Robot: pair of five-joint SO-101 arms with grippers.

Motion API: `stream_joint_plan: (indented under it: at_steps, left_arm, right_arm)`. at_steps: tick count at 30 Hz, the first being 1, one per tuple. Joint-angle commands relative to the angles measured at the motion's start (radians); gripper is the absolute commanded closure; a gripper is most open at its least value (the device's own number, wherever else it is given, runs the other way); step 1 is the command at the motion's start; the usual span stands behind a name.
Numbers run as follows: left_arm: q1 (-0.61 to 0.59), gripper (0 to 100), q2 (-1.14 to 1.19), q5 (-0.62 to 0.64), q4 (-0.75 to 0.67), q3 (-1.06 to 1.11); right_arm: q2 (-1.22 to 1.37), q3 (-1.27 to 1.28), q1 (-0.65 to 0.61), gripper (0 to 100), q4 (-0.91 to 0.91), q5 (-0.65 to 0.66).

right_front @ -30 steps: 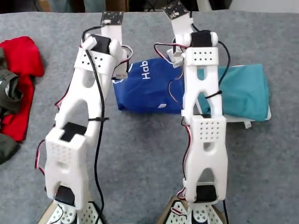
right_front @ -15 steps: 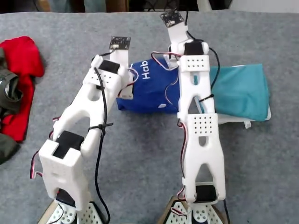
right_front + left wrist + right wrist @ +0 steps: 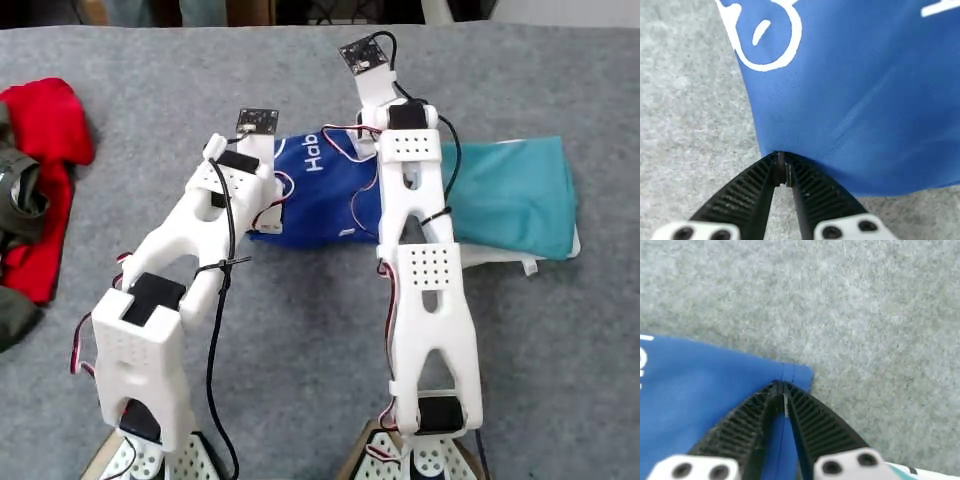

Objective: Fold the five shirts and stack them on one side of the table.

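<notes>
Grey felt table, seen from above: a red shirt waits at 9 o'clock. At centre, the left jaws pinch shut on the 8 o'clock corner of the folded blue shirt; the right jaws clamp its 1 o'clock corner. Its long axis runs 9 to 3. The teal shirt lies just apart at 3 o'clock, nearer the right arm, and is likely the stacking spot.

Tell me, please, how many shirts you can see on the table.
5: blue shirt mid-table; teal shirt to its right, atop a white one showing just an edge; red shirt and dark green one heaped at the left edge. Others may be hidden.
</notes>
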Motion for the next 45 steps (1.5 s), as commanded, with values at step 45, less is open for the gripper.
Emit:
stream_joint_plan:
  at_steps: [45]
  left_arm:
    - [-0.481, 89, 0.328, -0.089, 0.118, -0.496]
  right_arm:
    - [-0.905, 0.955, -0.094, 67.7, 0.45, -0.611]
